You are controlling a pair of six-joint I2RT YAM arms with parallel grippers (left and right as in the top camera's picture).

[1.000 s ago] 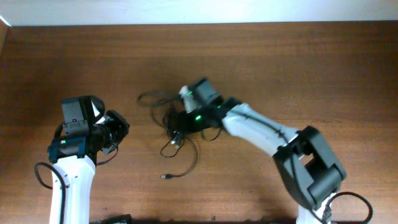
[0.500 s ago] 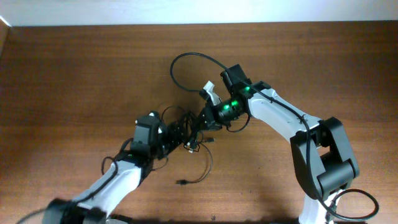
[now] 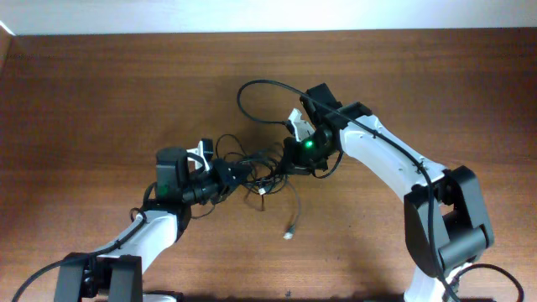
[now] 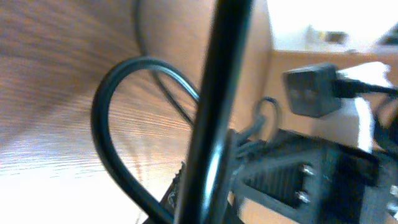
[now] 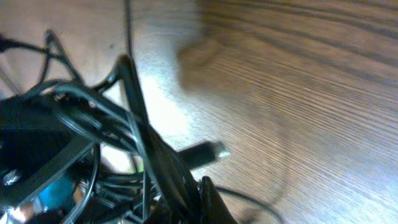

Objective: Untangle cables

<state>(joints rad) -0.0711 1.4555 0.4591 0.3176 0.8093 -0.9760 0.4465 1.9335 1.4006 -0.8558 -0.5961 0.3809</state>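
The cables [image 3: 258,170] are thin black cords knotted in a tangle at the table's middle, stretched between my two grippers. My left gripper [image 3: 225,174] is shut on the tangle's left side. My right gripper [image 3: 289,161] is shut on its right side. One cord arcs up in a big loop [image 3: 252,84] behind the right wrist. Another hangs down to a silvery plug [image 3: 289,234] on the table. In the left wrist view a cord [image 4: 214,93] crosses close to the lens. In the right wrist view the bundle [image 5: 143,143] runs into the jaws [image 5: 189,202], with a plug [image 5: 205,152] beside it.
The brown wooden table [image 3: 101,92] runs to a pale wall strip at the back. The right arm's white links [image 3: 394,159] reach in from the lower right, the left arm's [image 3: 155,231] from the lower left.
My left arm swung in from the far left to the tangle and took hold. My right gripper pulled the tangle rightward. The loose plug end shifted right.
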